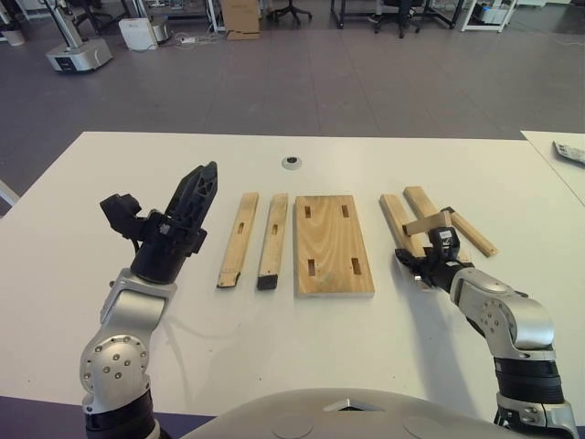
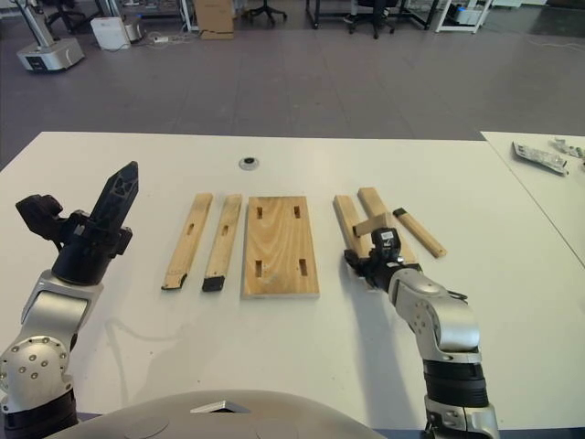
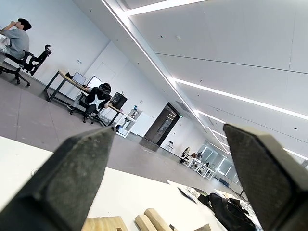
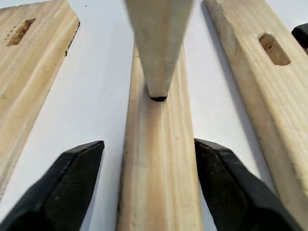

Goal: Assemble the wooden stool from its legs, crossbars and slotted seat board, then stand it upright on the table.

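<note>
The slotted seat board (image 1: 333,242) lies flat at mid-table. To its left, two slotted legs (image 1: 239,238) (image 1: 272,240) lie side by side. To its right are two more long pieces (image 1: 399,222) (image 1: 430,210), a short crossbar (image 1: 475,233), and a small bar (image 4: 159,43) standing up from the inner long piece. My right gripper (image 1: 416,261) is low on the table and open. Its fingers (image 4: 72,178) straddle the near end of the inner long piece (image 4: 159,159) without touching it. My left gripper (image 1: 203,178) is raised over the table's left side, pointing up, open and empty (image 3: 168,134).
A small round fitting (image 1: 291,163) sits on the table beyond the board. A second table (image 1: 571,151) with loose items stands at the far right. Bare tabletop surrounds the parts on the left and front. Beyond the table's far edge is open floor.
</note>
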You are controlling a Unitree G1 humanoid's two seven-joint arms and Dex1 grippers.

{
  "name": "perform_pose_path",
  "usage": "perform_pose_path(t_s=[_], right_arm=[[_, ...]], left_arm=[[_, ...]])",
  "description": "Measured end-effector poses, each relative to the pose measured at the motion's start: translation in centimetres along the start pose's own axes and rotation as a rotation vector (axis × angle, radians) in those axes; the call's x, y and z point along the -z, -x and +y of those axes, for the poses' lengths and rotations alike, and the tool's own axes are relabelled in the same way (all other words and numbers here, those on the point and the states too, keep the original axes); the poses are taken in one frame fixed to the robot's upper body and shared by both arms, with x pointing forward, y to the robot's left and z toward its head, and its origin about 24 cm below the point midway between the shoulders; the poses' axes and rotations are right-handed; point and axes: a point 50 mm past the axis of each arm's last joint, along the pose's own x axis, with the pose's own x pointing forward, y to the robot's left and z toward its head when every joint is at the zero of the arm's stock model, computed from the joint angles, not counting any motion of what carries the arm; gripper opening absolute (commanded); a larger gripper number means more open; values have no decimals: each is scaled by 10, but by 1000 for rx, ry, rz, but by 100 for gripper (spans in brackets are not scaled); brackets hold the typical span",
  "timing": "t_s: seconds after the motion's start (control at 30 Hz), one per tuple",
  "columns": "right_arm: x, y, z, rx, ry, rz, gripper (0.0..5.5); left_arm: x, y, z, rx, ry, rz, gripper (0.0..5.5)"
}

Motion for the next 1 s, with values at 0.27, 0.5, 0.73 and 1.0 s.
perform_pose_path(t_s=[0.27,0.5,0.73,1.0], right_arm=[[-11,-2,-1,32,37,-19,389],[-47,-3,1,60,64,-111,389],[-55,-4,5,68,61,-136,389],[-77,1,8,117,89,-231,389]], left_arm=[[7,5,-6,-21,25,-33,413],[16,6,-8,-42,42,-51,413],[20,5,-10,-48,60,-59,413],[23,5,-14,-49,76,-73,413]])
